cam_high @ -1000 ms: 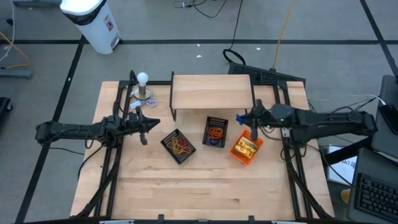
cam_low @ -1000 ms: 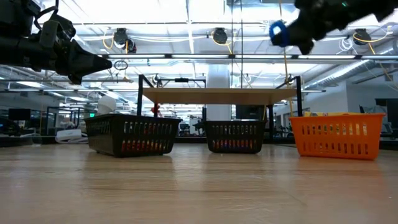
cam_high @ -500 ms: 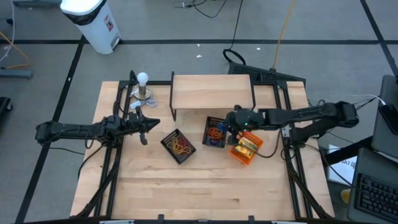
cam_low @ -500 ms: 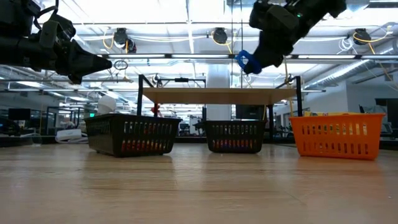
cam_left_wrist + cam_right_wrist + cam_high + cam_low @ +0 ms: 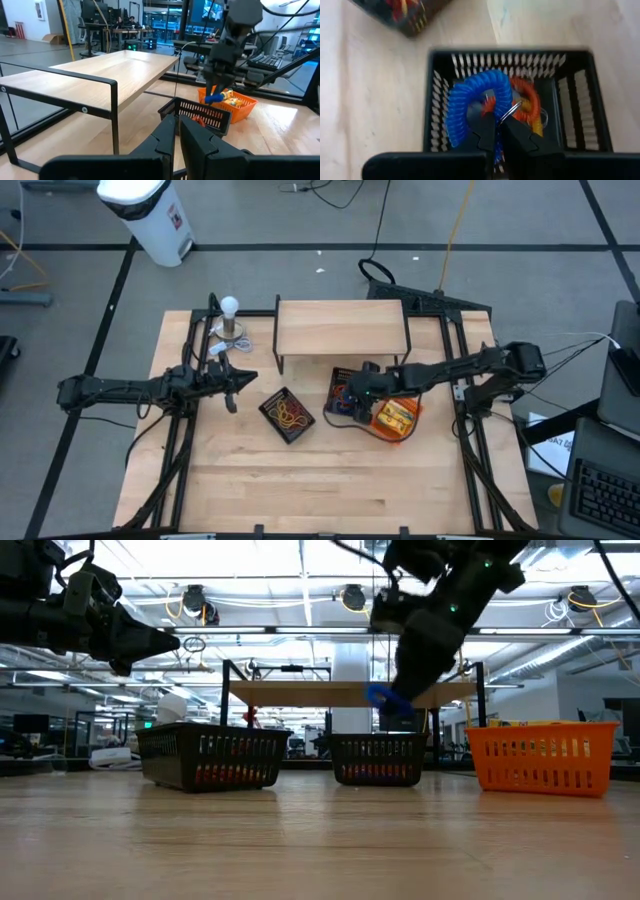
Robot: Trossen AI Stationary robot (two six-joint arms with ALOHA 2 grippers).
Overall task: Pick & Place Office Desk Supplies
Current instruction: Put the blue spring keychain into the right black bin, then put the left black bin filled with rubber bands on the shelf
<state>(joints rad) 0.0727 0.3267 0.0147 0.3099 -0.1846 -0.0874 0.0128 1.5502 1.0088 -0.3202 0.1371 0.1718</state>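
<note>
Above the middle black mesh tray, the right gripper pinches a blue coiled band between pressed-together fingers, hanging it over the red and orange loops inside. An orange tray of yellow packets sits just beside. Well apart, the left gripper, fingers together and empty, hovers near another black tray.

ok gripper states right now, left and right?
Left gripper: shut, empty, hovering at the table's left side.
Right gripper: shut on the blue coil, above the middle black tray.
</note>
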